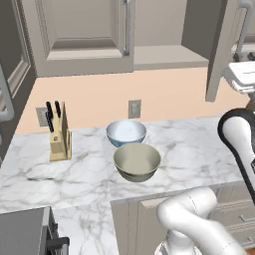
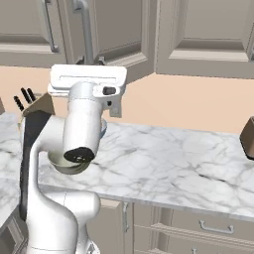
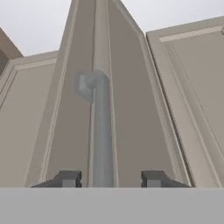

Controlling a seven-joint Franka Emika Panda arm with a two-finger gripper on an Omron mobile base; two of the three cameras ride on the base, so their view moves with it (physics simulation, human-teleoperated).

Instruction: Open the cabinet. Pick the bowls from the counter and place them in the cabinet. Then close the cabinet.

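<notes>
Cabinet-opening step, near its end. The cabinet (image 1: 169,55) hangs on the wall above the worktop (image 1: 189,149); its right door (image 1: 221,50) stands swung out edge-on, baring the beige shelf, while its left door (image 1: 79,35) is shut. In the hand view the gripper (image 3: 111,178) faces the door's bar handle (image 3: 103,131): the fingers (image 3: 65,178) straddle the bar with a gap on each side, so they are released, not clamped on it. The handle is judged to have just been let go.

Both bowls sit on the worktop below the cabinet, touching or nearly so: the blue bowl (image 1: 126,132) nearer the wall, the olive bowl (image 1: 137,161) just in front of it. A knife block (image 1: 60,134) stands well to their left.

Next move, as a judgement: draw the hand back clear of the handle, then lower it to a bowl rim; the left door may also need opening. The swung door lies close to the arm's path, so the retreat calls for care.

No brand, label or legible writing is visible on any surface.
</notes>
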